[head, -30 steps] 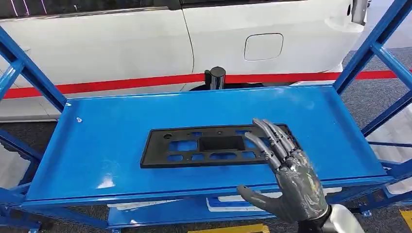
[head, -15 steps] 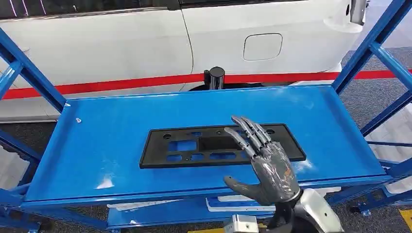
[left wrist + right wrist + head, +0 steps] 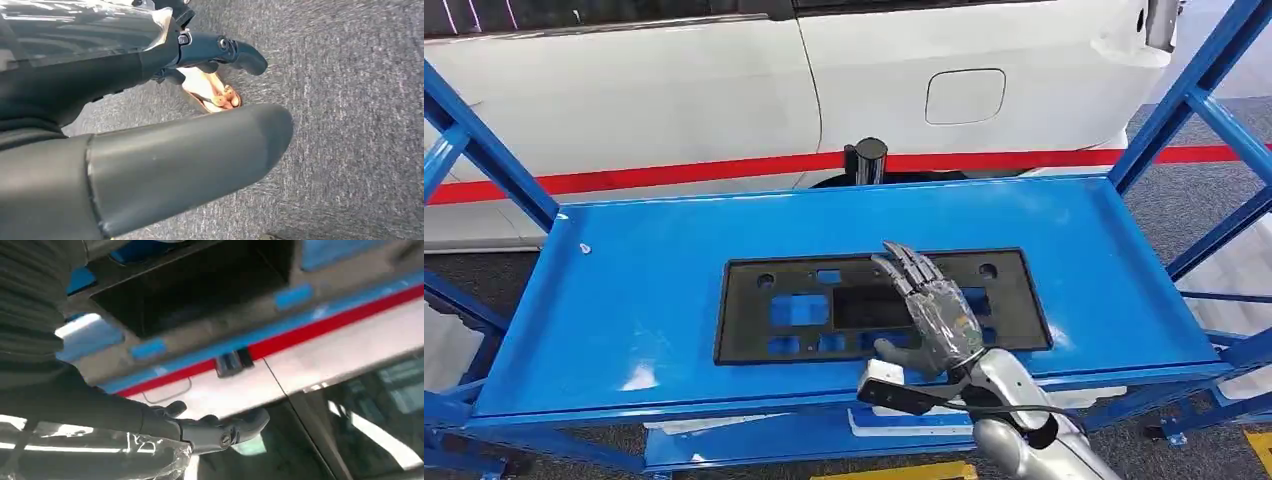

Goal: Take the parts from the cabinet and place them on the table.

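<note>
A: Where's the part?

B: Black plate, flat w/ rectangular cut-outs, lying on the blue shelf of the blue rack, roughly mid-shelf, long side running across. In the right wrist cam it shows close up, blue showing thru the holes.

A: Right hand?

B: Right hand is over the plate's right-centre, palm down, fingers straight and slightly apart, pointing toward the back of the shelf. Thumb sticks out to the side near the plate's front edge. Not gripping anything. Can't tell if the palm actually touches the plate or sits just above it. Wrist cam has the same hand w/ fingers stretched out.

A: Left hand?

B: Left hand seen in its wrist cam, over grey carpet floor. Thick thumb fills the fg, one dark finger extended past it. Nothing held; fingers look uncurled.

A: Anything else around?

B: White car body behind the rack, w/ fuel-flap outline and a red stripe low along it. Small black cylinder just behind the shelf's back edge.
</note>
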Controlling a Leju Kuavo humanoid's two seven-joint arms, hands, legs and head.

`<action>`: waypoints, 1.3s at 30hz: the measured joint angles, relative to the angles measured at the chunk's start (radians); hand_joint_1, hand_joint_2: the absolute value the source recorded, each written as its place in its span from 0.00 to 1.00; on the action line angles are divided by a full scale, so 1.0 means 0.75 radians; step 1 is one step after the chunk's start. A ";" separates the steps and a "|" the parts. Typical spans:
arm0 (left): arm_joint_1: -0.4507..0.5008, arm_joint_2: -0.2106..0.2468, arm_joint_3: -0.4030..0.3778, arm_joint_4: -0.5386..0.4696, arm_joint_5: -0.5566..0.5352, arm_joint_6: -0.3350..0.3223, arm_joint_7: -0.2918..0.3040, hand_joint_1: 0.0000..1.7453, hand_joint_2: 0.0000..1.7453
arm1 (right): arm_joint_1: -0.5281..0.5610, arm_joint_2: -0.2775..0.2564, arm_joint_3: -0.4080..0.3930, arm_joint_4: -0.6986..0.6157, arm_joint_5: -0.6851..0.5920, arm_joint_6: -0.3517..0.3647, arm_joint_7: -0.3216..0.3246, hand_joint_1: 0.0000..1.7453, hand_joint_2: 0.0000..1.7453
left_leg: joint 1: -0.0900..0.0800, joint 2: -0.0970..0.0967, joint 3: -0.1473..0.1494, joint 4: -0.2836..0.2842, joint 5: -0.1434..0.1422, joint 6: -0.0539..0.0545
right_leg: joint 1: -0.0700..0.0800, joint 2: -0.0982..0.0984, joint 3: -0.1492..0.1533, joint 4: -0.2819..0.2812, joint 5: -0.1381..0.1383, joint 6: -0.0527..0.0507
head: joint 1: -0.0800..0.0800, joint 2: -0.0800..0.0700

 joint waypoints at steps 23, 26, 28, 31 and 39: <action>0.002 -0.001 -0.028 0.001 -0.031 0.009 0.039 0.00 0.00 | 0.176 -0.068 -0.095 -0.243 -0.045 -0.052 0.047 0.00 1.00 | 0.000 0.000 0.000 0.000 -0.002 0.000 | -0.001 0.000 0.001 0.000 -0.002 0.003 | 0.000 -0.001; 0.000 0.000 -0.033 0.001 -0.023 0.009 0.058 0.00 0.00 | 0.156 -0.068 -0.134 -0.263 -0.117 -0.122 -0.030 0.00 1.00 | 0.000 0.000 0.000 0.000 -0.001 0.000 | -0.001 0.001 0.001 0.000 -0.002 0.003 | 0.000 0.000; 0.000 0.000 -0.033 0.001 -0.010 0.013 0.067 0.00 0.00 | 0.111 -0.069 -0.170 -0.282 -0.181 -0.150 -0.068 0.00 1.00 | 0.000 0.001 0.001 0.000 -0.001 0.000 | -0.001 0.002 0.001 0.000 -0.002 0.004 | 0.000 0.000; 0.000 -0.001 -0.033 0.000 0.001 0.029 0.085 0.00 0.00 | 0.049 -0.070 -0.224 -0.323 -0.223 -0.144 -0.085 0.00 1.00 | 0.000 0.001 0.003 0.000 -0.001 0.000 | -0.001 0.002 0.002 0.000 -0.002 0.004 | 0.001 -0.001; -0.002 -0.002 -0.032 0.001 0.006 0.041 0.087 0.00 0.00 | 0.054 -0.062 -0.229 -0.392 -0.118 -0.068 -0.060 0.00 1.00 | 0.000 0.001 0.002 0.000 -0.002 0.000 | 0.000 0.002 0.002 0.000 -0.002 0.004 | 0.000 0.000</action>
